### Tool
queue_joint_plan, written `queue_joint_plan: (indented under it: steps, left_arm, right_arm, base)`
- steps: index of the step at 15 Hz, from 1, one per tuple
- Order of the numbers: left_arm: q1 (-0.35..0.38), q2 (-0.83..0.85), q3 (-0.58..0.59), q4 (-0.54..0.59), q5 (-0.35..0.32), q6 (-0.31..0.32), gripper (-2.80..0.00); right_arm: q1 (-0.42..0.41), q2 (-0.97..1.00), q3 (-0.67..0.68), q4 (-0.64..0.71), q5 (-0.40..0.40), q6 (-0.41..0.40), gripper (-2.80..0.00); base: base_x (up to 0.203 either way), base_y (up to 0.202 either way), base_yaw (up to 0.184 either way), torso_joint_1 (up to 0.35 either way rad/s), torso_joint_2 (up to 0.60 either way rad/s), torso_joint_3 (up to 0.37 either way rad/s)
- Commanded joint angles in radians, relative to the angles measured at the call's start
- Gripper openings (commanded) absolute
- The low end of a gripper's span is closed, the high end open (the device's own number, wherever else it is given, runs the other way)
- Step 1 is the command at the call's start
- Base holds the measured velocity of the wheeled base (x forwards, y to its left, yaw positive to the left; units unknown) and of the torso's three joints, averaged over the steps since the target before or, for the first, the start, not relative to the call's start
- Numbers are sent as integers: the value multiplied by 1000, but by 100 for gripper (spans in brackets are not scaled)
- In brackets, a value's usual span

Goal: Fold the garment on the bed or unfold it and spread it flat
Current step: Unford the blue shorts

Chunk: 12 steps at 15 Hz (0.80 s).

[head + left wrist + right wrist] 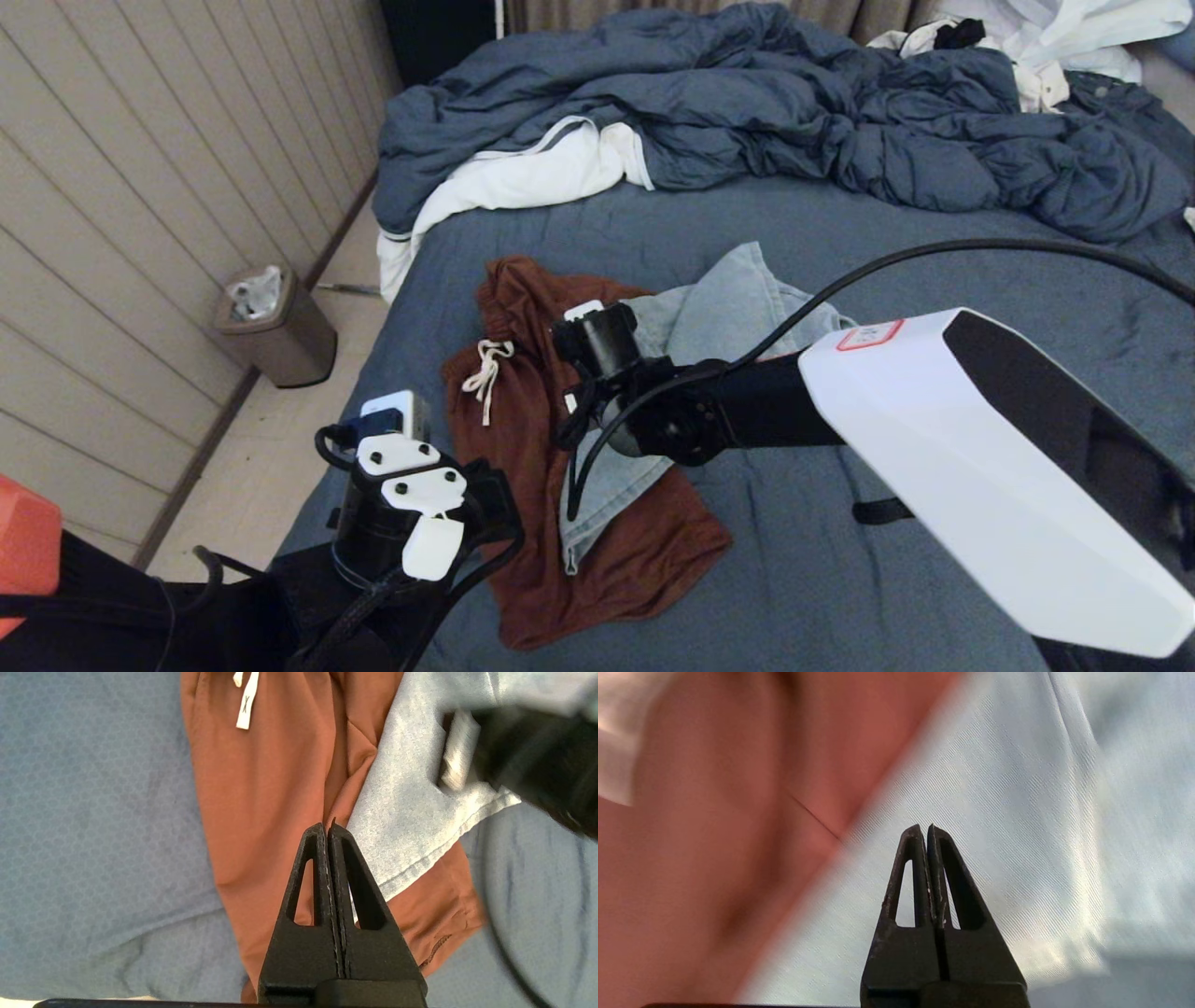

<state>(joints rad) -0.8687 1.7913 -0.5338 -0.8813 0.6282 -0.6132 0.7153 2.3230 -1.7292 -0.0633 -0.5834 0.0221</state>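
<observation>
Rust-brown shorts (pixel 523 420) with a white drawstring (pixel 487 366) lie crumpled on the bed's slate-blue sheet (pixel 840 233). A light blue garment (pixel 728 299) lies across their right side. My left gripper (pixel 327 828) is shut and empty, hovering over the shorts (pixel 261 788) beside the blue garment's hem (pixel 411 812). My right gripper (pixel 924 828) is shut and empty, close above the light blue fabric (pixel 994 812) where it meets the rust cloth (pixel 714 835). In the head view both sets of fingers are hidden under the wrists.
The puffy blue duvet (pixel 747 103) with white lining is heaped along the far side of the bed. White clothes (pixel 1055 37) lie at the back right. A bin (pixel 275 327) stands on the floor by the left wall, beyond the bed's left edge.
</observation>
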Motion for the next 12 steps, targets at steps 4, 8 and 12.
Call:
queue_joint_plan:
  steps: [4,8,12]
  left_arm:
    - [-3,11,1,-5,4,-6,-280]
    - [-3,19,5,-7,4,-8,-280]
    - [-3,20,5,-8,4,-8,-280]
  right_arm:
    - [-157,-140,264,-70,-6,28,0]
    - [-189,-150,317,-72,-5,53,0]
    - [-187,-138,397,-103,4,94,0]
  base:
    - [0,0,0,0,0,0]
    - [0,0,0,0,0,0]
    - [0,0,0,0,0,0]
